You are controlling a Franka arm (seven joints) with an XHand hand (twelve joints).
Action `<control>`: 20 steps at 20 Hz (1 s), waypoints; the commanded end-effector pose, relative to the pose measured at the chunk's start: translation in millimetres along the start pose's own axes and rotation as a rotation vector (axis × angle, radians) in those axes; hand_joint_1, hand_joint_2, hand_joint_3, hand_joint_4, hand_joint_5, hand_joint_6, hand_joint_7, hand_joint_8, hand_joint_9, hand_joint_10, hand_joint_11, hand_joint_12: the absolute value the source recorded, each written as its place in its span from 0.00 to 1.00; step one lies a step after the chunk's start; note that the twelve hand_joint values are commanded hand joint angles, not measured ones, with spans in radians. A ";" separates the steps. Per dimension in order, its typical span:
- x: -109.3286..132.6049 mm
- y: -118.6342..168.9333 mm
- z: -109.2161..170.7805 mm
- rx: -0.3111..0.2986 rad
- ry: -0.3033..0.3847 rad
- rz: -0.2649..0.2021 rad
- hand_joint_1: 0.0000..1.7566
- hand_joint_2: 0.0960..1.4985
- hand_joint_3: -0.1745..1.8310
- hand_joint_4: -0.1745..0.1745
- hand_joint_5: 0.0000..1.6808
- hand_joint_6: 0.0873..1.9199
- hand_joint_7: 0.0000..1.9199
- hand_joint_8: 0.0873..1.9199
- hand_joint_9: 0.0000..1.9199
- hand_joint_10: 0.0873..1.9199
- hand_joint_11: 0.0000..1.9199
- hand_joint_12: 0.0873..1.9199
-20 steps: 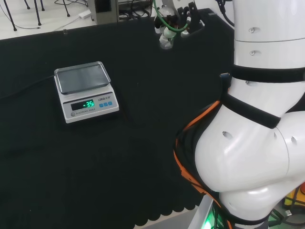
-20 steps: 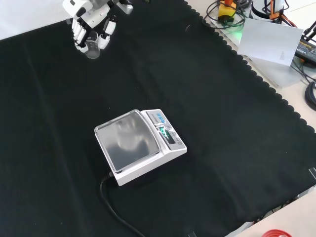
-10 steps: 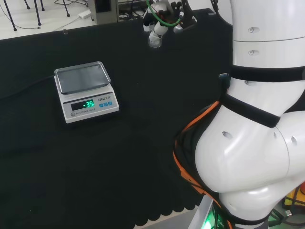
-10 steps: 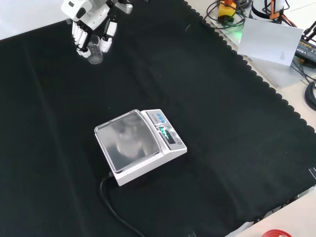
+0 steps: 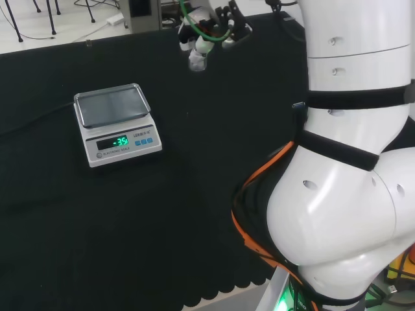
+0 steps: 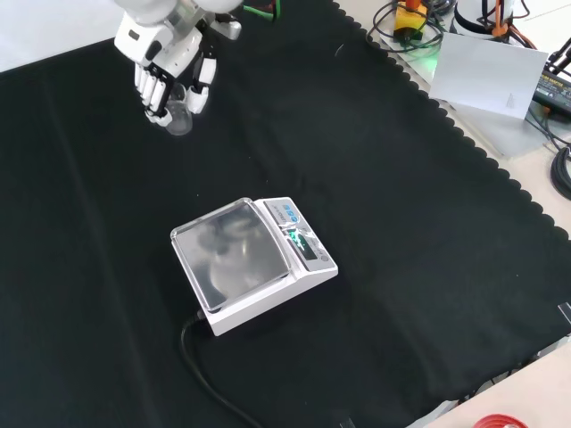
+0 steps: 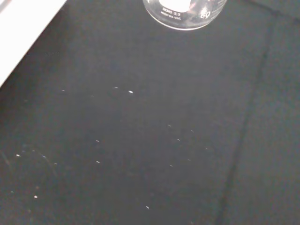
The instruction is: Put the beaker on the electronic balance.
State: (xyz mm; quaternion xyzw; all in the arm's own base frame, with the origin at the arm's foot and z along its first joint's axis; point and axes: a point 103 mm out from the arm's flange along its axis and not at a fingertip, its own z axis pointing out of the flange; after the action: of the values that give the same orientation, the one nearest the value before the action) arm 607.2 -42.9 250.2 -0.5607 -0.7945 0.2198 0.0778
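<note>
Black cloth (image 6: 375,178) spreads wide under me, and out in the middle of it sits the electronic balance (image 6: 252,264), its steel pan (image 6: 232,255) bare and waiting, a cable trailing off its near side in the front view. I've got my hand (image 6: 169,62) up at the far end of the bench, fingers curled round the beaker (image 6: 179,113), which hangs clear of the cloth, well apart from the balance. Here's my worry: it's clear glass, hard to judge, so I could come in low and clip the pan's raised rim, or set it down off-centre and tip it. A tilt in my fingers on release could send it rolling, and the wrist view shows the beaker's base (image 7: 183,14) and plain cloth below, so no help lining up yet
</note>
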 end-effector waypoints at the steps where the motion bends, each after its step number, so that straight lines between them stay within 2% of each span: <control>1: 25.7 13.2 -7.0 -0.001 -0.015 -0.050 0.61 0.83 0.08 0.05 0.44 0.69 0.33 0.44 0.47 0.38 0.41 0.60; 10: 65.1 27.6 -15.3 -0.024 -0.002 -0.126 0.61 0.82 0.08 0.05 0.44 0.69 0.33 0.44 0.47 0.39 0.42 0.60; 15: 103.6 43.3 -19.2 -0.023 -0.015 -0.188 0.61 0.82 0.08 0.05 0.44 0.69 0.33 0.44 0.47 0.39 0.42 0.60; 20: 151.9 54.5 -26.4 -0.042 -0.016 -0.249 0.61 0.82 0.08 0.05 0.44 0.69 0.33 0.44 0.47 0.39 0.42 0.60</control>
State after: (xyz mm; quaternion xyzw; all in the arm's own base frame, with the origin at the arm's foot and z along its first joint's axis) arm 613.1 90.7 233.7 -0.4713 -0.8541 0.2035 0.0839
